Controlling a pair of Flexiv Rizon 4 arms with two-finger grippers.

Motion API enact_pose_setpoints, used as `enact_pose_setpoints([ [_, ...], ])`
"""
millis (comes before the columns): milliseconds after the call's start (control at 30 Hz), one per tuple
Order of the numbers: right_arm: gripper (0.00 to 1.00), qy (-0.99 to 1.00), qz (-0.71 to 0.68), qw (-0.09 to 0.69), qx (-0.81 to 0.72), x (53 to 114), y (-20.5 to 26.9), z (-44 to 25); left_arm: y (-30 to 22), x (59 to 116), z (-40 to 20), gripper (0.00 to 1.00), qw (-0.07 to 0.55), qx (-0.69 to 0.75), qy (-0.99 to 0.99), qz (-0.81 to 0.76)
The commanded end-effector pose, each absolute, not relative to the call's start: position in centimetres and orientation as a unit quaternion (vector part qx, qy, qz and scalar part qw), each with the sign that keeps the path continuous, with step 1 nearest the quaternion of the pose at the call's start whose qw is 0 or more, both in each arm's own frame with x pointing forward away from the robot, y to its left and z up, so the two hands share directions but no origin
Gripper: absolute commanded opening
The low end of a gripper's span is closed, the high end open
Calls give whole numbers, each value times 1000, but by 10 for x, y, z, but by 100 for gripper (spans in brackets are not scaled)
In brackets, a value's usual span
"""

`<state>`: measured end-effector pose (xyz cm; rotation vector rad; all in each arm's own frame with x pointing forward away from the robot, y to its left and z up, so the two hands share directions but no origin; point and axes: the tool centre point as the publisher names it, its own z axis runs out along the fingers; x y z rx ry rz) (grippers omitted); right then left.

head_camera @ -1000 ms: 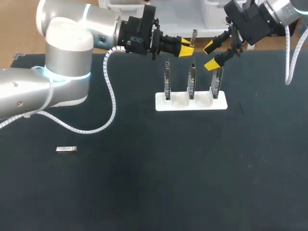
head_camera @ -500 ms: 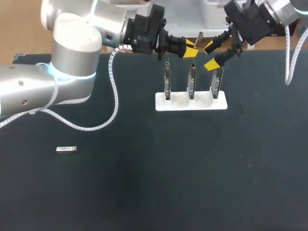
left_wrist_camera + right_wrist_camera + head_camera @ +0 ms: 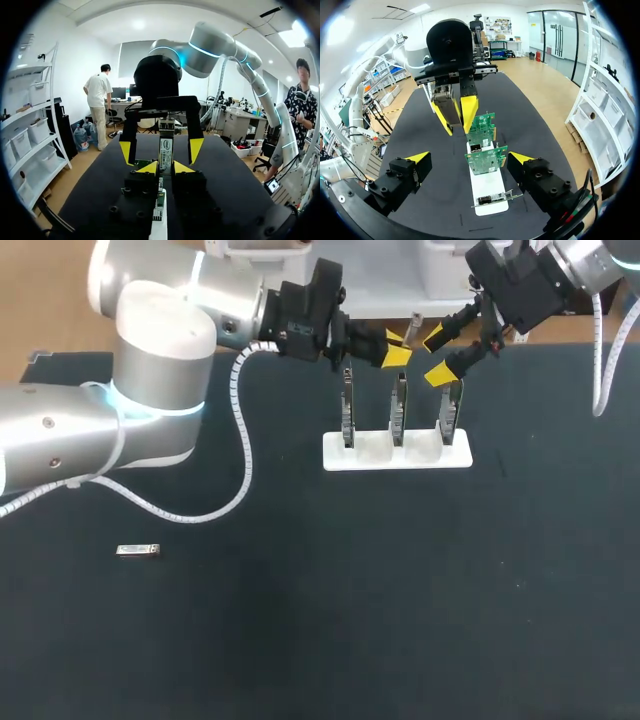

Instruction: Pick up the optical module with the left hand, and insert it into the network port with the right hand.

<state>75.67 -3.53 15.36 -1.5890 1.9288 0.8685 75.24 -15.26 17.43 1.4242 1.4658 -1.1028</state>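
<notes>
Worktop [image 3: 300,640] dark, with white rack [image 3: 397,452] of three upright circuit boards [image 3: 398,405] toward its far edge. Above the rack, left tool [image 3: 394,348] clamped narrow on optical module [image 3: 165,150], held upright just ahead of right tool [image 3: 436,355], which is spread wide and touching nothing. Spare module [image 3: 138,550] lying flat, well apart at near left. For a clean handover: centre the wide fingers on the module's free end, close squarely, let go with the left only once the new grip looks firm, avoid any twist, then line up with a board's port.
</notes>
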Motion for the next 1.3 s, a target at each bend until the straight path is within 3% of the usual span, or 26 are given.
enact_pose_setpoints([
  [33, 100, 707, 317, 246, -582, 756, -35, 154, -156, 753, 169, 0, 398, 559, 581, -437],
  [1300, 100, 707, 317, 246, -582, 756, -35, 154, -161, 764, 157, 0, 378, 543, 591, -462],
])
